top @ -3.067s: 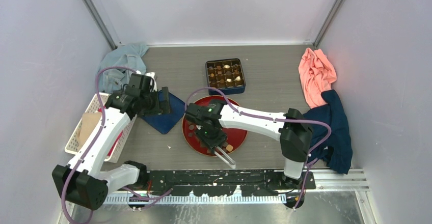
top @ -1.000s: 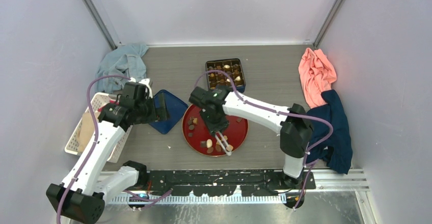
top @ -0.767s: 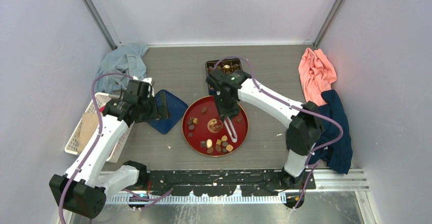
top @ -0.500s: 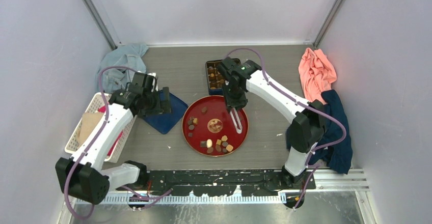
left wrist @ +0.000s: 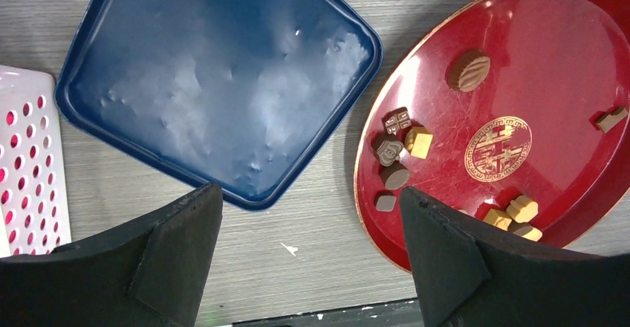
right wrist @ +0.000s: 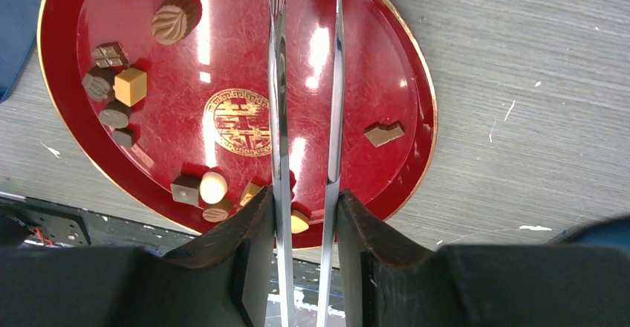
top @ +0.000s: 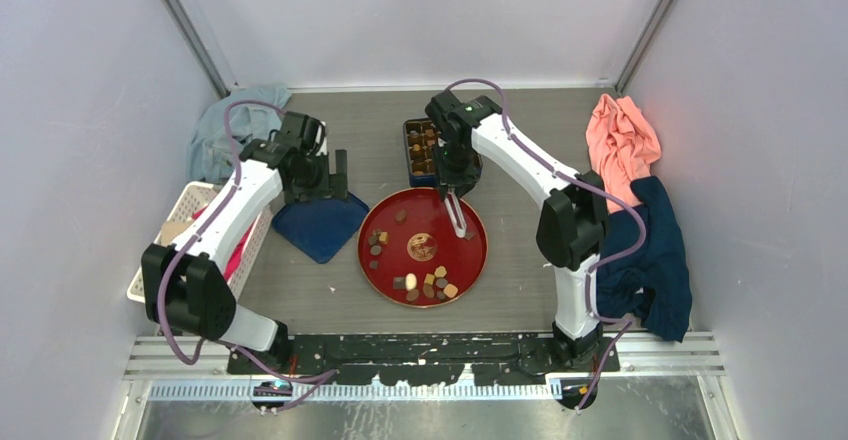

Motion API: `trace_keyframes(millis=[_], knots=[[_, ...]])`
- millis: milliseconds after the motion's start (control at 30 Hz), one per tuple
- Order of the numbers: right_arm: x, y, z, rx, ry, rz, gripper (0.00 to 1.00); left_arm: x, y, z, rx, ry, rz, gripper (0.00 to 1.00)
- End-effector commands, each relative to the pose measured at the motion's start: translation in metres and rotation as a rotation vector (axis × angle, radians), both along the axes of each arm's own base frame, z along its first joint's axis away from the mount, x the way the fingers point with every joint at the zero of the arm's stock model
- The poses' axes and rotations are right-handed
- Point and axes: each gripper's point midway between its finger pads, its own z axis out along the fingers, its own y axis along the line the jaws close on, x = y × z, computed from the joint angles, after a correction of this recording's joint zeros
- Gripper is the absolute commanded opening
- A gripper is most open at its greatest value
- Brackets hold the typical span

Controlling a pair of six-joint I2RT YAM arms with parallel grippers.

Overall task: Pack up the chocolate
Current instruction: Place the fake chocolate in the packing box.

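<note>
Grey table point(top: 370, 145) bears red plate point(top: 450, 255), blue tray point(top: 318, 228), box point(top: 418, 176), basket point(top: 145, 265), cloths point(top: 620, 145).

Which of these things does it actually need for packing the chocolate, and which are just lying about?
For the job: chocolate, red plate, divided box, blue lid, tongs.
Lying about: white basket, pale blue cloth, pink cloth, navy cloth.
</note>
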Motion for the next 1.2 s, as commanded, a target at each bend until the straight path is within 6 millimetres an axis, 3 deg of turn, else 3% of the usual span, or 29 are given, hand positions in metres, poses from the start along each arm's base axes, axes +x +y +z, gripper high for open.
trace_keyframes(millis=[0, 267, 800, 1167], knots=[[0.017, 0.004, 0.019, 0.050, -0.029, 0.008, 0.14, 0.017, -0.004, 0.012, -0.017, -0.048, -0.022, 0.89], [0.031, 0.003, 0.012, 0.041, -0.013, -0.022, 0.14, 0.027, -0.001, 0.002, -0.024, -0.038, -0.005, 0.89], [0.033, 0.003, -0.014, 0.025, 0.030, -0.028, 0.15, 0.032, -0.001, -0.004, -0.038, -0.018, -0.008, 0.89], [0.030, 0.001, -0.011, 0.022, 0.028, -0.031, 0.39, 0.029, -0.002, -0.003, -0.048, -0.018, -0.006, 0.89]])
